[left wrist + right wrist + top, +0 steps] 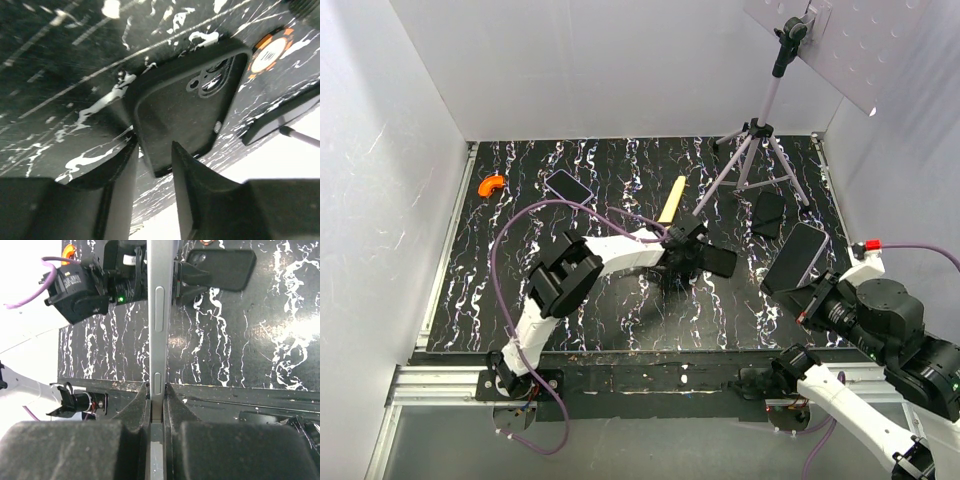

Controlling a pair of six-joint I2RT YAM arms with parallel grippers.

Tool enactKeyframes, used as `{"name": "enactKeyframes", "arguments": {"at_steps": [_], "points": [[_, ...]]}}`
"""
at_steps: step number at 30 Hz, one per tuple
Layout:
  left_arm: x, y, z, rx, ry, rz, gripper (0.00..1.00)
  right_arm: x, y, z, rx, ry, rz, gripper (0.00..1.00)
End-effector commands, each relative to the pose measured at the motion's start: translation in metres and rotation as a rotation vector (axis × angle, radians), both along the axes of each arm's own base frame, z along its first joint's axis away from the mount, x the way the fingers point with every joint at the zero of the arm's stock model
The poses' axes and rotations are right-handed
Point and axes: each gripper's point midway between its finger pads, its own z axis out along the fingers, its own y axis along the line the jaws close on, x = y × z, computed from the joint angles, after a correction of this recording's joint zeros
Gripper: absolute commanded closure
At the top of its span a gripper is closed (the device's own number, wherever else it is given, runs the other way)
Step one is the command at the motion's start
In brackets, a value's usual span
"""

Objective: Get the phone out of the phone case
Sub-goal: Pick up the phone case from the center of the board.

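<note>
Judging by this, the split's done: right gripper (159, 390) pinches the phone (159, 315) edge-on, while left gripper (154, 150) is closing on the empty case (185, 110) nearby. Next, I'd guess, setting both down gently.

A robotics lab cell is shown: a black marbled table (470, 290) is boxed in by plain white panels (620, 70), an aluminium rail (430, 385) is fitted along the 6 o'clock edge, and a grey tripod (758, 130) is stood at 1 o'clock.
</note>
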Motion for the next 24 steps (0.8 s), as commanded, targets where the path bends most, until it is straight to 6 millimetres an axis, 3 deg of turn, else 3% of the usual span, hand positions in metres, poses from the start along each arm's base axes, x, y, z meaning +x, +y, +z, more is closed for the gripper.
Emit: {"name": "enactKeyframes", "arguments": {"at_steps": [1,5,9,14,17,21,24], "points": [[-0.034,0.049,-0.054,0.281,0.237,0.047,0.69,0.011,-0.004,0.003,0.016,-0.008,-0.073,0.99],[-0.037,0.058,-0.058,0.296,0.212,0.053,1.00,0.024,-0.003,-0.018,-0.009,0.055,-0.144,0.99],[-0.036,0.081,-0.029,0.420,0.073,-0.071,1.00,0.044,0.000,-0.046,-0.067,0.128,-0.222,0.99],[-0.084,0.141,0.007,0.425,0.078,-0.063,1.00,0.081,0.001,-0.064,-0.122,0.138,-0.342,0.99],[-0.096,0.170,0.044,0.333,0.000,-0.011,1.00,0.104,0.002,-0.080,-0.096,0.184,-0.405,0.99],[-0.099,0.225,0.074,0.298,-0.033,0.094,1.00,0.138,-0.005,-0.111,0.073,0.245,-0.496,0.99],[-0.089,0.284,0.081,0.284,-0.037,0.228,1.00,0.156,-0.035,-0.138,0.209,0.275,-0.674,0.99]]}}
